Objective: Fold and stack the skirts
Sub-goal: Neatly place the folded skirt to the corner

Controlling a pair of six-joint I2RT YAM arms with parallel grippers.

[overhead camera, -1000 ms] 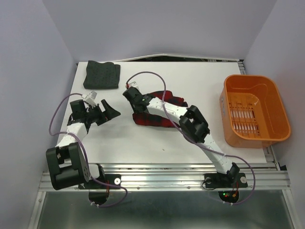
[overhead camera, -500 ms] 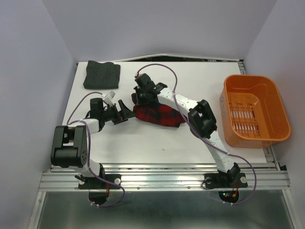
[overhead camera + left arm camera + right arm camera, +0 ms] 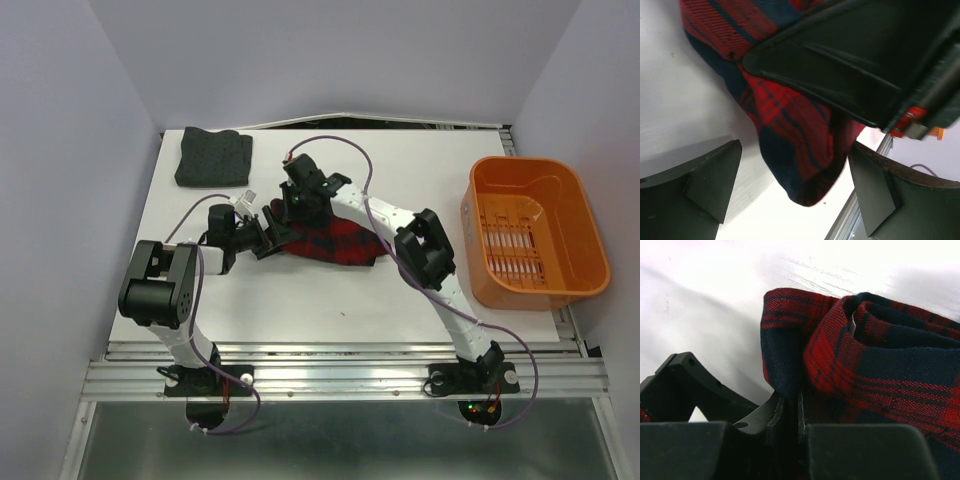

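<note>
The red-and-black plaid skirt [image 3: 338, 242] lies bunched in the middle of the table. My right gripper [image 3: 291, 212] is shut on its left edge, and the right wrist view shows the jaws [image 3: 800, 405] pinching a fold of the plaid cloth [image 3: 880, 355]. My left gripper [image 3: 268, 233] is open right at that same left edge. In the left wrist view its fingers [image 3: 705, 180] stand wide apart with a hanging tip of plaid cloth [image 3: 790, 140] between them, not touching either. The dark grey dotted skirt [image 3: 212, 158] lies folded at the back left corner.
An orange plastic basket [image 3: 535, 230] stands at the right edge of the table. The right gripper's black body [image 3: 850, 65] hangs just above the left gripper. The two grippers are very close together. White walls enclose the table's left, back and right.
My left gripper has moved right across the table to the plaid skirt's left edge. My right gripper has lifted the skirt's edge slightly.
</note>
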